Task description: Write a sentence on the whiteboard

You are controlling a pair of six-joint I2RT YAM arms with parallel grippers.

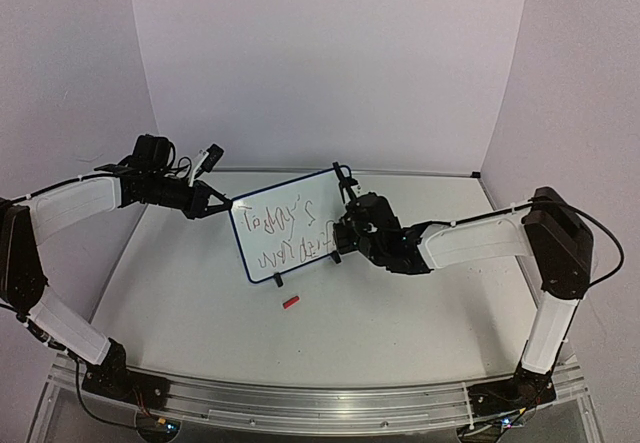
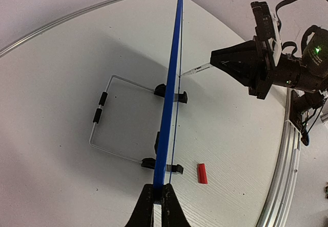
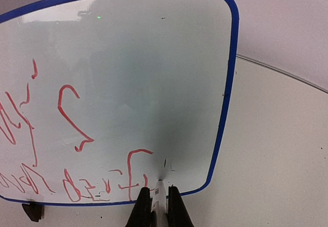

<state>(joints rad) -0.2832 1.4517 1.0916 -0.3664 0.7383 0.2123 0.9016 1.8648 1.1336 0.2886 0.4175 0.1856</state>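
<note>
The whiteboard (image 1: 290, 195) stands upright on its wire stand (image 2: 110, 119) mid-table, its blue frame edge-on (image 2: 173, 73) in the left wrist view. My left gripper (image 1: 225, 206) (image 2: 158, 193) is shut on the board's left edge. Between the fingers of my right gripper (image 1: 343, 233) (image 3: 158, 196) is a white marker (image 3: 160, 190), its tip touching the board's surface (image 3: 143, 58) near one lower corner. The sentence (image 1: 283, 231) (image 3: 77, 135) runs in two rows of red scrawl. From the left wrist, the right gripper (image 2: 225, 60) and marker (image 2: 197, 70) show beside the board.
A small red cap (image 1: 291, 302) (image 2: 202, 173) lies on the table just in front of the board. White walls enclose the table on the back and both sides. A metal rail (image 1: 320, 403) carries both arm bases at the near edge.
</note>
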